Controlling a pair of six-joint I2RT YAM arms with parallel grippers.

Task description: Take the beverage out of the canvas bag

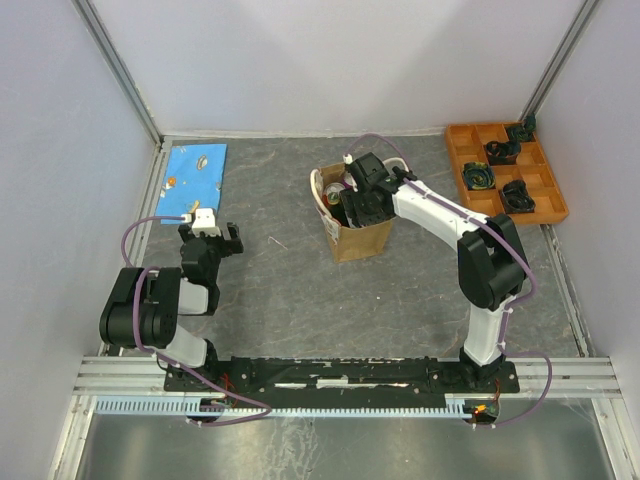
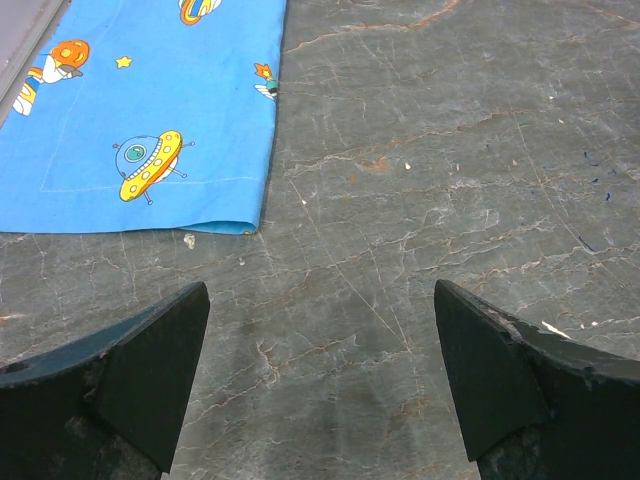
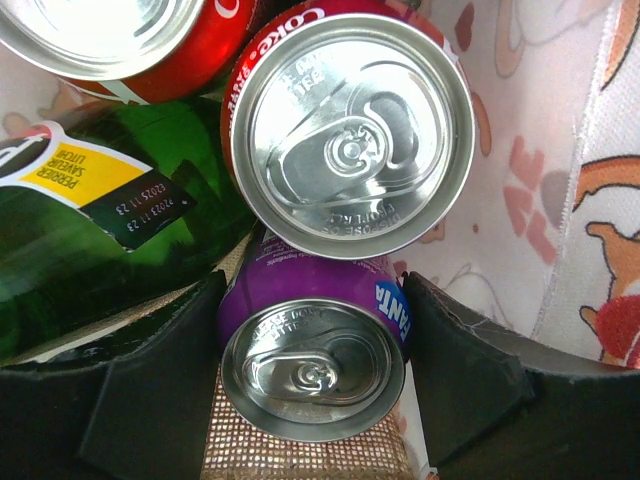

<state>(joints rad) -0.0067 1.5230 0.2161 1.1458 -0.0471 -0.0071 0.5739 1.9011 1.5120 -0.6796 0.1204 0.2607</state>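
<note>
The tan canvas bag (image 1: 362, 240) stands open near the table's middle, white handles at its rim. My right gripper (image 1: 354, 203) reaches down into it. In the right wrist view the right gripper (image 3: 312, 292) has its fingers (image 3: 160, 390) pressed against both sides of a purple Fanta can (image 3: 312, 365), top facing the camera. Beside that can lie a red Coke can (image 3: 350, 130), a second red can (image 3: 110, 40) and a green Perrier bottle (image 3: 90, 240), against the pale printed lining (image 3: 560, 150). My left gripper (image 1: 210, 232) (image 2: 320, 300) is open and empty over the bare table.
A blue cloth with cartoon prints (image 1: 195, 170) (image 2: 150, 110) lies flat at the far left, just beyond the left gripper. An orange compartment tray (image 1: 505, 172) holding several dark items sits at the far right. Walls enclose the table on three sides.
</note>
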